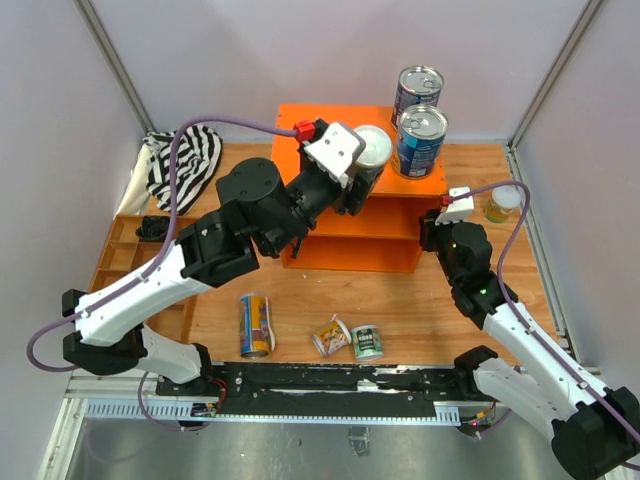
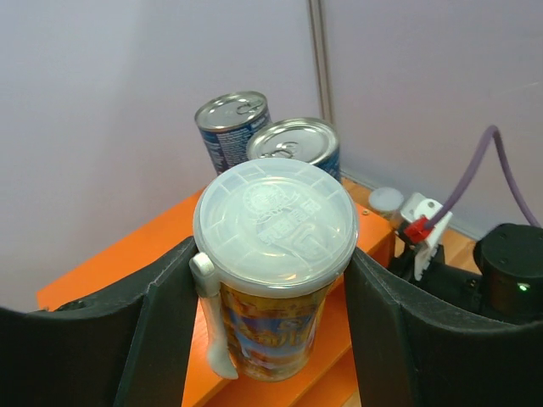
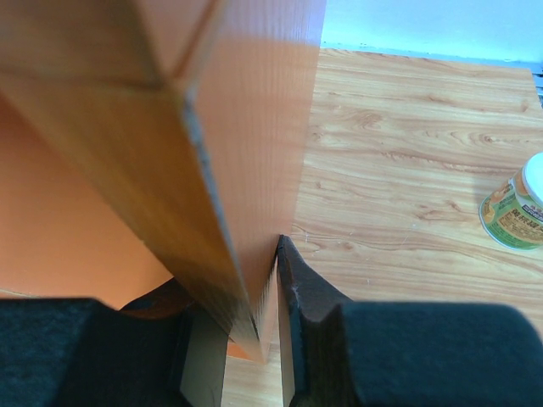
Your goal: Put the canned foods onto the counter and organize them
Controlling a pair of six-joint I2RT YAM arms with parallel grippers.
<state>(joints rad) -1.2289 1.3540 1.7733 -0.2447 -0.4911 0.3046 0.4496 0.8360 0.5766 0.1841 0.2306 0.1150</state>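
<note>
The orange counter (image 1: 340, 205) stands mid-table. Two wide blue-labelled cans (image 1: 418, 140) (image 1: 417, 92) stand on its right top, also in the left wrist view (image 2: 297, 146) (image 2: 231, 125). My left gripper (image 1: 365, 165) is shut on a yellow-and-blue can with a white plastic lid (image 2: 273, 246), upright over the counter's top (image 2: 119, 263) near the front edge. My right gripper (image 3: 254, 331) is shut on the counter's right side wall (image 3: 246, 170). On the table lie a tall yellow-and-blue can (image 1: 255, 323), a small tipped can (image 1: 331, 335) and a green can (image 1: 367, 342).
A small green-labelled can (image 1: 503, 203) stands on the table right of the counter, also in the right wrist view (image 3: 517, 208). A brown compartment tray (image 1: 125, 255) and a striped cloth (image 1: 185, 165) lie at the left. Frame posts rise at the back corners.
</note>
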